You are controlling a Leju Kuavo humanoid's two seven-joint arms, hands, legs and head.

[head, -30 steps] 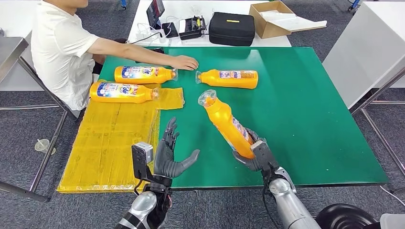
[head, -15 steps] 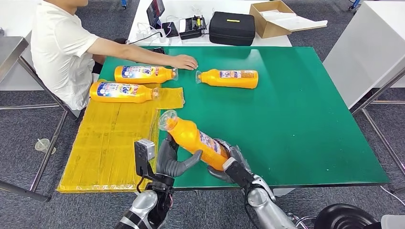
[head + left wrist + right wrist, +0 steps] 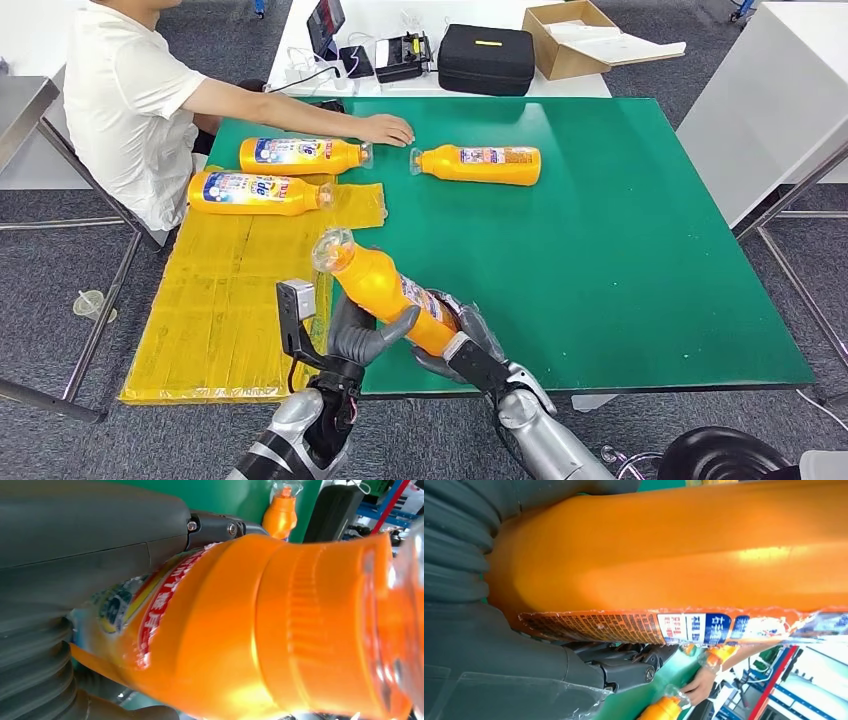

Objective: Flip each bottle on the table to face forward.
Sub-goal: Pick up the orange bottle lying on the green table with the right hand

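An orange bottle (image 3: 375,285) is held up over the table's near edge, its clear cap pointing up and to the left. My right hand (image 3: 455,340) grips its base. My left hand (image 3: 355,335) is open around its middle, thumb across the front. The left wrist view shows the bottle (image 3: 280,630) against my left hand (image 3: 75,555); the right wrist view shows it (image 3: 674,555) lying in my right hand (image 3: 484,655). One more orange bottle (image 3: 480,165) lies on the green table (image 3: 620,250), and two bottles (image 3: 300,155) (image 3: 255,192) lie at the far left.
A yellow mat (image 3: 230,290) covers the table's left part. A seated person rests a hand (image 3: 385,130) on the table by the far bottles. Behind stand a black case (image 3: 487,60) and a cardboard box (image 3: 570,35) on a white table.
My right hand has swung the bottle left and toward me, from over the table's middle to my left hand. My left hand, open before, is still open, now around the bottle.
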